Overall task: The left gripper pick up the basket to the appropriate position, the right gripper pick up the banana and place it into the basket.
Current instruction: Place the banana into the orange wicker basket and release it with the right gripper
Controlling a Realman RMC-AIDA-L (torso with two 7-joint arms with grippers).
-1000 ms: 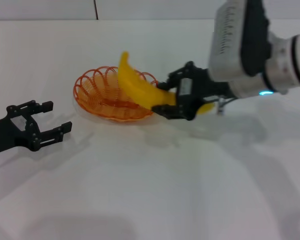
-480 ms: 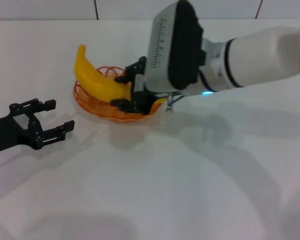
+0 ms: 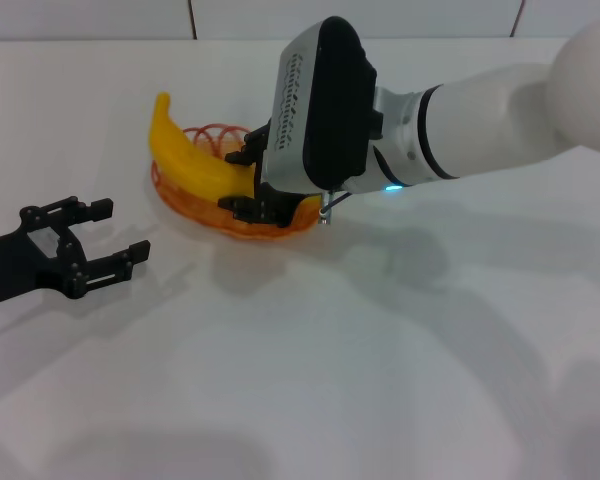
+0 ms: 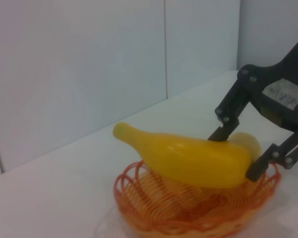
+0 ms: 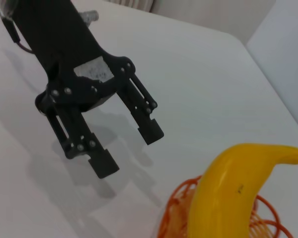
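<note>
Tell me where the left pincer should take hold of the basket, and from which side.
Grip the basket at its looped wire rim on the left edge, nearest the open left pincer, coming in low from the robot's left. The loops give thin fingers purchase. The banana lies across the bowl, held by the right pincer on the right side, so the other edges are blocked.

White table (image 3: pixel 310 380) (tiled wall (image 3: pixel 100 18) behind)
</note>
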